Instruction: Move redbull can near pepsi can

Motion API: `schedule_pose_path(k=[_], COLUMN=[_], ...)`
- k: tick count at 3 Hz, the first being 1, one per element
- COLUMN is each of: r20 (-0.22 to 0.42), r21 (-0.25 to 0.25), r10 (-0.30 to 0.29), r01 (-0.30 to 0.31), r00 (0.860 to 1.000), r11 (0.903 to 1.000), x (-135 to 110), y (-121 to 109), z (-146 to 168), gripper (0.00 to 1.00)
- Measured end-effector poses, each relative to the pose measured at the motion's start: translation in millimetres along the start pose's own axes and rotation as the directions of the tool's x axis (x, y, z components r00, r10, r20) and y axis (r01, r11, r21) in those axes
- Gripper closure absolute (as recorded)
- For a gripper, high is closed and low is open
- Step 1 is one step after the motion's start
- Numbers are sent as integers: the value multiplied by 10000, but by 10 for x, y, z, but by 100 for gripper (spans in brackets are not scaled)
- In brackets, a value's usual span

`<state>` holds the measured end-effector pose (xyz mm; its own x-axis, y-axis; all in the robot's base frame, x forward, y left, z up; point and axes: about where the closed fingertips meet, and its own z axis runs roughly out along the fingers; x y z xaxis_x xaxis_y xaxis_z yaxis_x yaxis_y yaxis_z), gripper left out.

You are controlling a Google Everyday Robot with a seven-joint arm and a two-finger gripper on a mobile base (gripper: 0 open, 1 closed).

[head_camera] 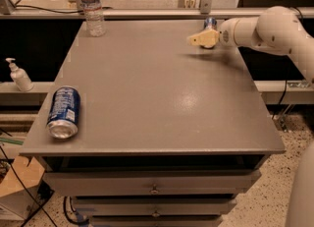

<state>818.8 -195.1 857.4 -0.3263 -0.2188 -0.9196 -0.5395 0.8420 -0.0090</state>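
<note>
The redbull can (pixel 210 23) stands upright at the far right of the grey table (pixel 157 98), and only its top shows behind my gripper. My gripper (pixel 198 39), tan-tipped on a white arm coming in from the right, is right at the can, just in front of it. The pepsi can (pixel 64 111), wider and dark blue with white lettering, lies on its side near the table's front left corner, its silver end facing me. The two cans are far apart across the table.
A clear water bottle (pixel 91 7) stands at the far left corner of the table. A soap dispenser (pixel 18 75) sits on a ledge to the left. Drawers (pixel 154 189) run below the table's front edge. A rail runs behind the table.
</note>
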Motion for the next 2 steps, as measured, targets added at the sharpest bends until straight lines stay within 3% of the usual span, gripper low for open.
schedule_pose_path(k=[2], r20=[-679], r21=[261], r10=[187], r01=[-170], r00=[9975], r11=[9995], x=[82], y=[39], z=[222], gripper=[41])
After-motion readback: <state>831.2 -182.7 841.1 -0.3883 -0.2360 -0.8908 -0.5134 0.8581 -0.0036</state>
